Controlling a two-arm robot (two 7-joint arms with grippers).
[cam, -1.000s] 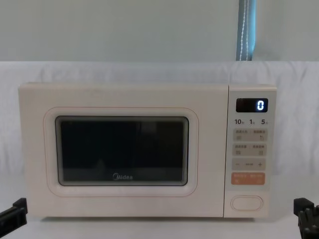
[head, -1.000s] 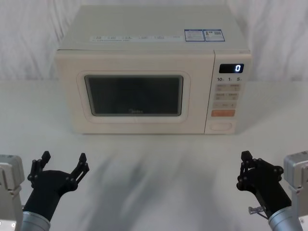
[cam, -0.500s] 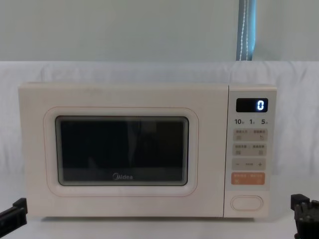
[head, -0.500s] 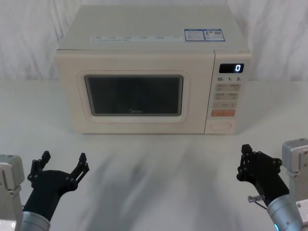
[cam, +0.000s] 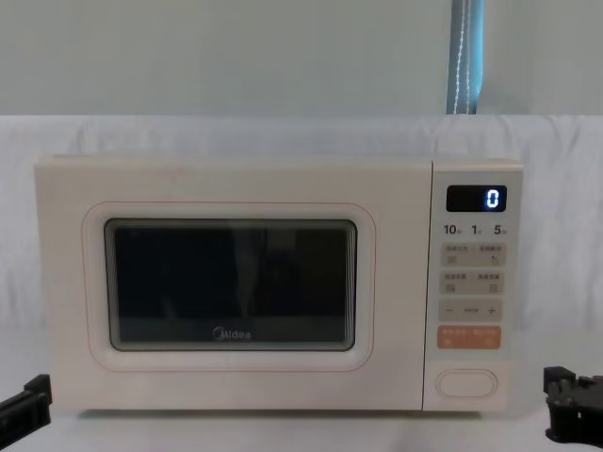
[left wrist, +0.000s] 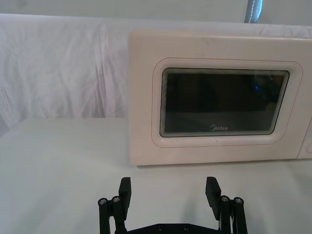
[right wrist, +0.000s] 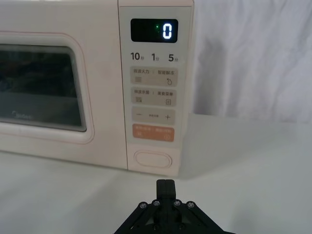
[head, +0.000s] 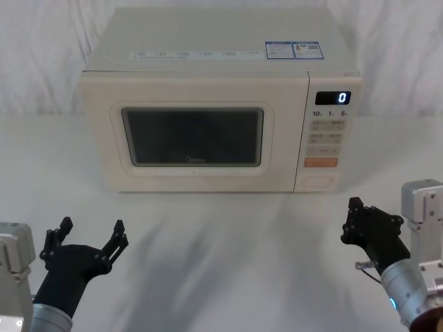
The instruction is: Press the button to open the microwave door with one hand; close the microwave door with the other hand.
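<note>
Cream box-shaped microwave sits on the white cloth-covered bench (head: 228, 242), its wide cream microwave door (head: 192, 133) with dark rounded window flush against the body, no gap along any edge. Narrow keypad strip (head: 327, 135) on the door's far side from the left hand, lit display (head: 333, 98) reading 0 at top, orange rectangular key (head: 320, 162) low down, and the plain cream pill-shaped button (head: 318, 181) directly under it, close to the lower front edge of the cabinet. Right hand (head: 353, 223), black and blocky on a silver-grey wrist, hovers above the bench ahead of that corner, fingers pressed together into one narrow tip, holding nothing; the button lies ahead of it and slightly toward the robot's left, with bare cloth between and nothing touching. From the right wrist view the closed tip (right wrist: 165, 187) points just below the button (right wrist: 153, 159). Left hand (head: 90, 238) low near the robot's body, fingers spread wide and empty, well apart from the door; open bench lies between it and the microwave's front edge. Left wrist view shows spread fingertips (left wrist: 125, 190) facing the door (left wrist: 222, 100).
</note>
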